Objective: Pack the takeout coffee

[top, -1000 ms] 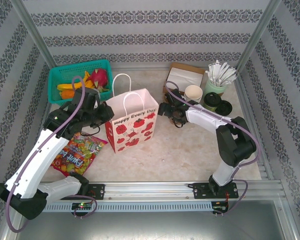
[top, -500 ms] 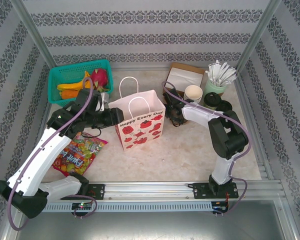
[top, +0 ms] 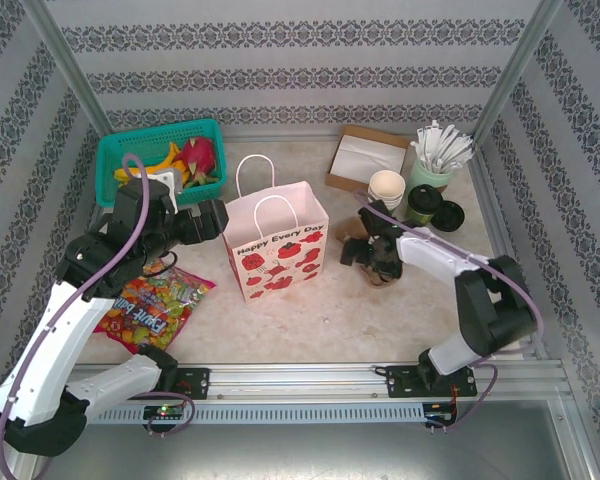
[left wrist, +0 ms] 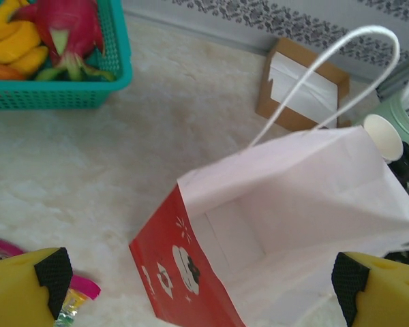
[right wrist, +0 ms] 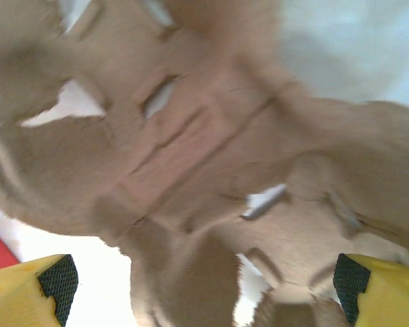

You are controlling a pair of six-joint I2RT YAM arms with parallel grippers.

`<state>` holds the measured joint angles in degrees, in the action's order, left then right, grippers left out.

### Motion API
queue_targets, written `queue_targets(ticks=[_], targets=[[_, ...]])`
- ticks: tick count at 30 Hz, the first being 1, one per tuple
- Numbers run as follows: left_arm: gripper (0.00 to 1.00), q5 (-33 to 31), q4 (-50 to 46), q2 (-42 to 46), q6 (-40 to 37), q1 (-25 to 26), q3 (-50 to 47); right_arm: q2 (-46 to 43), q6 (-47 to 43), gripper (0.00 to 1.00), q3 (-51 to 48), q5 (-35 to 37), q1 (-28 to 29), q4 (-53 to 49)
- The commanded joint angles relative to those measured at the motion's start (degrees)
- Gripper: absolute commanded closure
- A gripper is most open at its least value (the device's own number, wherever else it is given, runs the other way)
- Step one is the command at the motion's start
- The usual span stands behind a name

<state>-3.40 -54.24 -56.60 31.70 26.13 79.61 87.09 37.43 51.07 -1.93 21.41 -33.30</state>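
Dark-green takeout coffee [top: 423, 204] stands upright, black-lidded.

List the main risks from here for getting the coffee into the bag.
The paper bag stands free with the left gripper open beside it; a nudge may tip it.
The takeout coffee sits close to the white cups and a loose black lid; reaching in may knock them.
The right gripper, open, is low over the cardboard carrier and may snag it.

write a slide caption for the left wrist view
Open left end effector looking down into the red bag, fruit basket and box beyond
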Motion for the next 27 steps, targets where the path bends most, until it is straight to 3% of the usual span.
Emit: queue_targets(ticks=[1, 8, 11, 12, 13, 14, 17, 27], targets=[[0.00, -4.37, 4.24, -0.17, -1.86, -0.71, -0.51, -4.94, -2.27, 0.02, -2.12, 1.11, -3.48, -6.00], [0.00, -6.26, 6.30, -2.80, -1.57, -0.80, -0.59, -8.39, 14.43, 0.02, -3.35, -2.11, -4.30, -0.24], [0.00, -8.37, 7.18, -3.43, -1.29, -0.90, -1.12, -6.65, 20.71, 0.10, -1.82, 2.16, -1.97, 0.76], [0.00, -9.34, 7.43, -3.60, -1.16, -0.93, -1.30, -5.71, 22.26, 0.15, -0.87, 5.31, -0.93, -0.06], [0.00, -10.21, 7.67, -3.77, -0.91, -1.13, -1.39, -4.60, 23.79, 0.35, 0.11, 8.36, 0.05, -0.93], [0.00, -11.01, 7.88, -3.79, -0.48, -1.34, -1.47, -3.59, 25.20, 0.42, 1.06, 10.55, 0.82, -2.23], [0.00, -12.00, 9.77, -3.24, 0.51, -1.93, -2.53, -1.24, 26.90, 0.43, 2.78, 13.52, 2.04, -3.04], [0.00, -8.01, 10.35, -6.18, -2.07, -4.02, -2.96, 5.73, 27.20, 0.50, 6.37, 11.69, 2.67, -2.91]])
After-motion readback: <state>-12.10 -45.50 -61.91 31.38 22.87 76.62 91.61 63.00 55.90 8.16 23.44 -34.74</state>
